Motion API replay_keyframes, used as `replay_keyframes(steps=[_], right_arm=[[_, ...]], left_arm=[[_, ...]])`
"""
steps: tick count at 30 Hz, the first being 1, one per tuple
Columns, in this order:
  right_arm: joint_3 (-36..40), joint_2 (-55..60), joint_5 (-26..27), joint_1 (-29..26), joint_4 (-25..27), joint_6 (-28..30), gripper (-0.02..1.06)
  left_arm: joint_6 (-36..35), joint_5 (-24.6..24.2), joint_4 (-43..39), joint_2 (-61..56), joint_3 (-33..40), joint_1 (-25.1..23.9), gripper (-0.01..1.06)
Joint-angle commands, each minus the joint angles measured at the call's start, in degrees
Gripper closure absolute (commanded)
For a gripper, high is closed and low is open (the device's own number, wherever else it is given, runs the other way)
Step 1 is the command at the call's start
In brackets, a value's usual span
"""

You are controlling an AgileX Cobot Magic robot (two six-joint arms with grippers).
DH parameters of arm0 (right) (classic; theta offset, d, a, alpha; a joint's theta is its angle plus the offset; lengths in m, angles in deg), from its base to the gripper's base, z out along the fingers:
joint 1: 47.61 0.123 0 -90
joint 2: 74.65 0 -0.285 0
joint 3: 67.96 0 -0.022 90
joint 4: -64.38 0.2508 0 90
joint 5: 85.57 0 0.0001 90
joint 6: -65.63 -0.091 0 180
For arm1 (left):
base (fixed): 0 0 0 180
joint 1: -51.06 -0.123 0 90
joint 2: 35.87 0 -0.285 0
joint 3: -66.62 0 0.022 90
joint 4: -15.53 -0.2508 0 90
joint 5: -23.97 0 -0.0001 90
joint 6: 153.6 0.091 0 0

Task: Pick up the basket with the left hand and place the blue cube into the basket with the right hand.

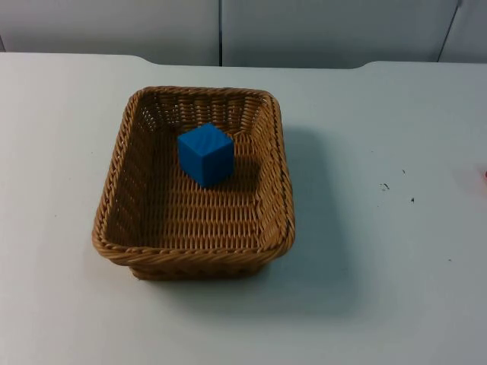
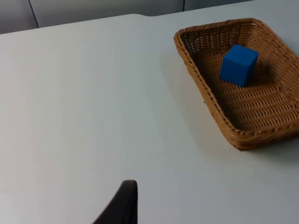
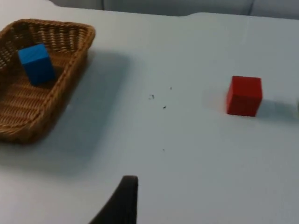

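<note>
The blue cube (image 1: 205, 154) sits in the basket (image 1: 122, 156) on the desk (image 1: 380, 266); both my hands are empty, though I cannot tell whether either is open or closed, and a careless lift could tip it out

In the top view, at the right edge of the frame about halfway down, a red sliver (image 1: 485, 174) is cut off, and we cannot tell its shape there. Left of it, a few dark specks (image 1: 384, 186) on the table (image 1: 365, 289) are too small for us to name. The blue cube (image 1: 205, 154) hides the basket (image 1: 122, 163) floor beneath and behind it. In both wrist views the picture's edge cuts the basket's far side. The left gripper (image 2: 124, 205) and the right gripper (image 3: 122, 201) are each cut by the picture's edge.
</note>
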Motion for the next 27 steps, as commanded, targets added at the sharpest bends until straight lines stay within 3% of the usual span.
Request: replay_keyframes(steps=[1, 4, 14, 27], right_arm=[[0.48, -0.17, 0.72, -2.32, 0.0, -0.12, 0.0], [0.48, -0.17, 0.72, -6.9, 0.0, -0.12, 0.0], [0.48, -0.17, 0.72, -14.41, 0.0, -0.12, 0.0], [0.48, -0.17, 0.72, -15.14, 0.0, -0.12, 0.0]], left_arm=[[-0.38, 0.46, 0.18, -0.25, 0.13, 0.27, 0.0], [-0.38, 0.46, 0.18, -0.25, 0.13, 0.27, 0.0], [-0.38, 0.46, 0.18, -0.25, 0.13, 0.27, 0.0], [-0.38, 0.46, 0.17, -0.25, 0.13, -0.71, 0.0]])
